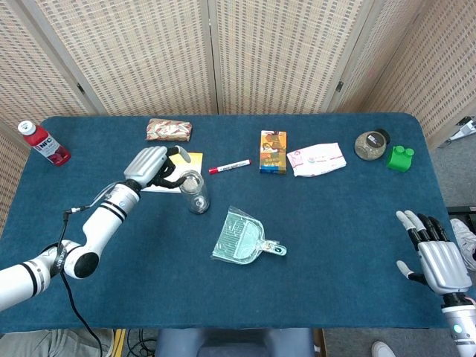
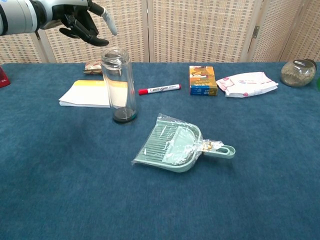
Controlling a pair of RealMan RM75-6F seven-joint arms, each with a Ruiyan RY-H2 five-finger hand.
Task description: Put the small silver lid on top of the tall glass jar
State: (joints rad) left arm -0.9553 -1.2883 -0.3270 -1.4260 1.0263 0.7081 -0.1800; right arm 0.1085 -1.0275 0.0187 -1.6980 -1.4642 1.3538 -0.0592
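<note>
The tall glass jar (image 1: 195,193) (image 2: 119,85) stands upright left of the table's centre, beside a yellow notepad (image 1: 182,165). My left hand (image 1: 152,166) (image 2: 80,21) hovers just above and to the left of the jar's mouth. Its fingers are spread and nothing shows between them. The small silver lid sits in the jar's mouth, just below the rim. My right hand (image 1: 431,251) hovers at the near right edge with its fingers apart, holding nothing.
A wrapped green dustpan (image 1: 242,238) (image 2: 175,145) lies right of the jar. A red marker (image 1: 229,166), an orange box (image 1: 273,152) and a white packet (image 1: 317,159) lie behind it. A red bottle (image 1: 44,143) stands far left; a round jar (image 1: 370,145) and a green block (image 1: 399,158) far right.
</note>
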